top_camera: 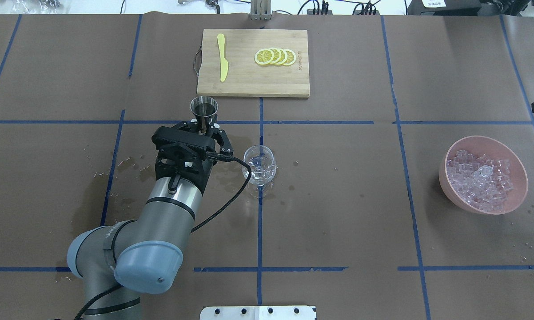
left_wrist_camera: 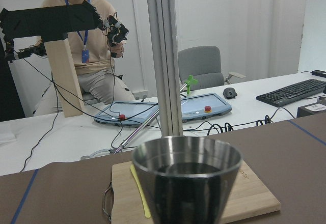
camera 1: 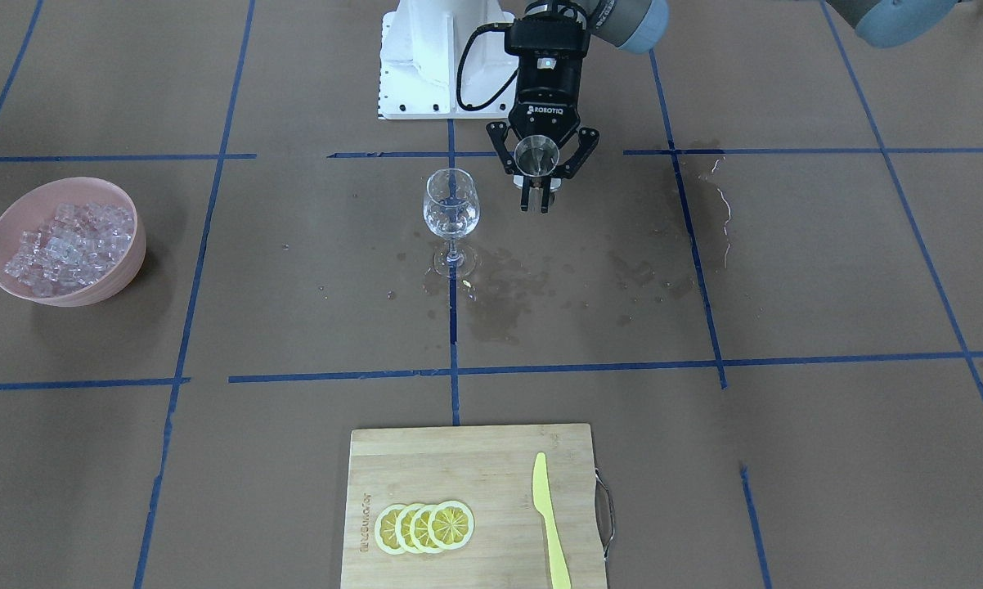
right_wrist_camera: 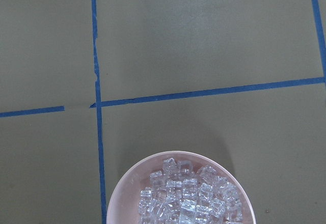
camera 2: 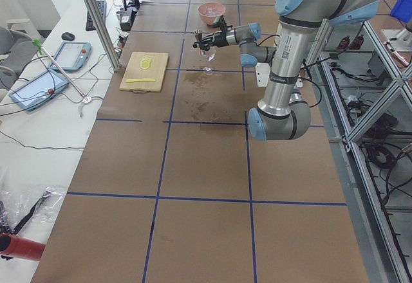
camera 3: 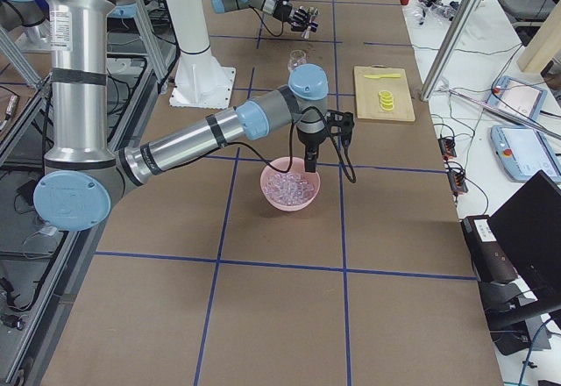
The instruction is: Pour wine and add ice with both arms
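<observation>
1. Left tool (camera 1: 538, 196) clamps a metal cup (camera 1: 536, 155) upright beside the glass (camera 1: 451, 192), where the wine (camera 1: 451, 222) seems to sit.
2. Right tool (camera 3: 309, 162) hangs over the ice (camera 1: 70, 241) in the bowl (camera 1: 103, 286), likely for picking; its fingers are wide apart.

Bright, even overhead light leaves only a soft shadow beside the pink bowl (camera 1: 91, 293) on the table (camera 1: 786, 270), while the ice (camera 1: 66, 245) glitters sharply.

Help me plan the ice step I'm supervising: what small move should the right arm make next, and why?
Probably lower the right gripper straight down toward the ice. It hangs over the pink bowl, the wrist view looks down on the cubes from above, and the wine glass shows no cubes yet.
</observation>
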`<state>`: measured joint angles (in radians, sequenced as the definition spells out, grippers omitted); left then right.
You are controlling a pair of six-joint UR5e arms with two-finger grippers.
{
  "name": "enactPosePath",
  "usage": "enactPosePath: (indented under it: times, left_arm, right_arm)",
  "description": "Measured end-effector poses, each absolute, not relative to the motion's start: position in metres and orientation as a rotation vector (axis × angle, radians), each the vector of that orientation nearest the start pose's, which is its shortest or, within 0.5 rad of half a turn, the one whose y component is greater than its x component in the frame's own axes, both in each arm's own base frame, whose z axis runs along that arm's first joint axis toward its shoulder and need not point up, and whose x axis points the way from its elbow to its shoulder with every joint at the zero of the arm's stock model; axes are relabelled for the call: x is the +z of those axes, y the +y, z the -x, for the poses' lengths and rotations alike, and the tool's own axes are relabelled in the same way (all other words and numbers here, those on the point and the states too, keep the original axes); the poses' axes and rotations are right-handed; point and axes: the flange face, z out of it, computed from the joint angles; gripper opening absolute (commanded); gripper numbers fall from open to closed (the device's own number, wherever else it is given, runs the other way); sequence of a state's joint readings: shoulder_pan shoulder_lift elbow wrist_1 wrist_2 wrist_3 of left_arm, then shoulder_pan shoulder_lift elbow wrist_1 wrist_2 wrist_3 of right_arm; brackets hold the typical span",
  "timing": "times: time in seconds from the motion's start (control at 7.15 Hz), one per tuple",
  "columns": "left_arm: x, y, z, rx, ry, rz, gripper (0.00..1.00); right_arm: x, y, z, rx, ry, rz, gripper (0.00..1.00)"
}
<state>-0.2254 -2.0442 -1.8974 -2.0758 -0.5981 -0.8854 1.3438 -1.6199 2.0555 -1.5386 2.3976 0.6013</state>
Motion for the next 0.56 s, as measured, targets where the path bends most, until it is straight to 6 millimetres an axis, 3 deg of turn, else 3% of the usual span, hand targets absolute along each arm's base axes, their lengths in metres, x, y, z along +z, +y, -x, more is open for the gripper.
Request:
enactPosePath:
  times: [0.56]
  left_arm:
    - [0.1741,-0.3296,-0.4919,-0.254,0.695,-1.253,0.0]
  right_arm:
    - [0.4365,-0.4559,0.0437,0.154,-0.92,-0.077,1.0]
